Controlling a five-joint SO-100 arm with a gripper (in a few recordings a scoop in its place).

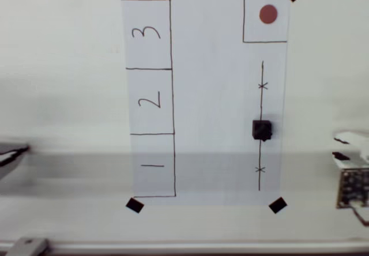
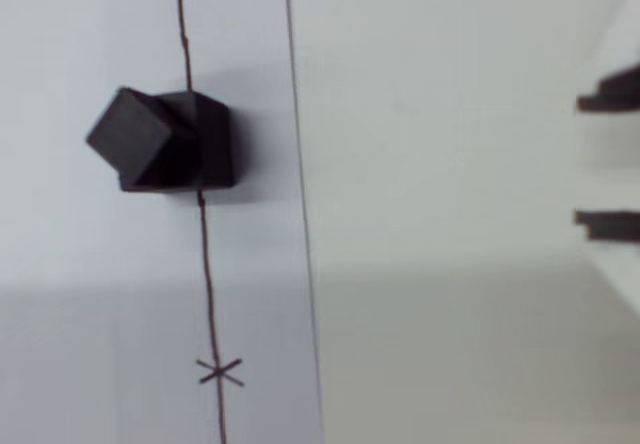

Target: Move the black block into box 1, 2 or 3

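The black block (image 1: 262, 130) is a small matte cube resting on the pen line on the right half of the white paper (image 1: 213, 94). In the wrist view the black block (image 2: 165, 144) lies at the upper left, above an x mark. Box 2 (image 1: 150, 101) is the middle of three pen rectangles down the paper's left side, far left of the block. My gripper (image 1: 341, 147) pokes in at the right edge of the overhead view, off the paper and apart from the block. A pale part of it (image 2: 620, 154) shows at the wrist view's right edge. Nothing is between its fingers.
Box 3 (image 1: 147, 33) lies above box 2 and box 1 (image 1: 153, 165) below it. A square with a red dot (image 1: 268, 14) fills the paper's top right corner. Black tape squares (image 1: 134, 205) hold the corners. A blurred dark object (image 1: 11, 155) sits at the left edge.
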